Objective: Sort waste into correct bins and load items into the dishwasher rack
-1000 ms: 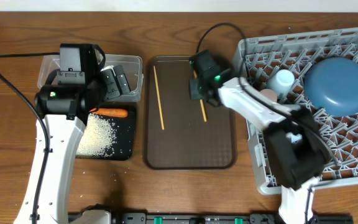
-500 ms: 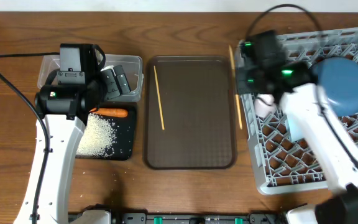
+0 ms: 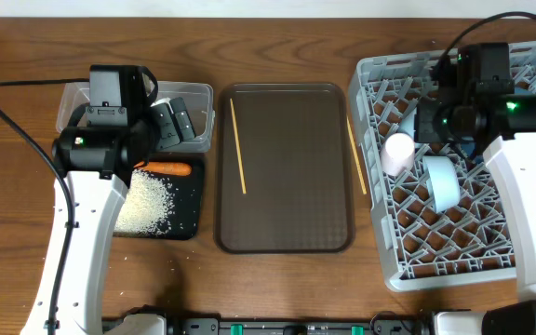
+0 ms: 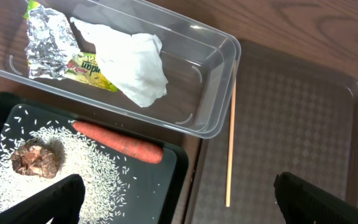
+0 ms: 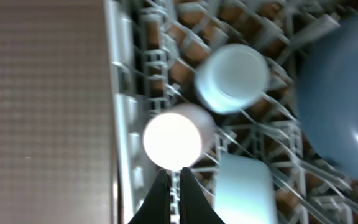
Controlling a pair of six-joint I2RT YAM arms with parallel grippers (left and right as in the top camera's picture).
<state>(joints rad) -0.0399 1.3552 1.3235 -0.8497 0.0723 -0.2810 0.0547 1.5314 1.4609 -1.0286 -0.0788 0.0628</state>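
Robotics lab bench staged as a kitchen clean-up station. Two white robot arms, the left arm and the right arm, are mounted at the near edge of a wood-grain counter, with a black cable looping across it. Kitchen props lie between them: a grey dishwasher rack holding a pale pink cup, a brown serving tray, a clear plastic tub with a foil wrapper, and a black tray of rice and a carrot.

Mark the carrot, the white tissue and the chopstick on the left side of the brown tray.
orange carrot [image 4: 120, 142], left wrist view, middle of its length.
white tissue [image 4: 132, 65], left wrist view, centre of the wad.
left chopstick [image 3: 237, 146], overhead view, mid-shaft.
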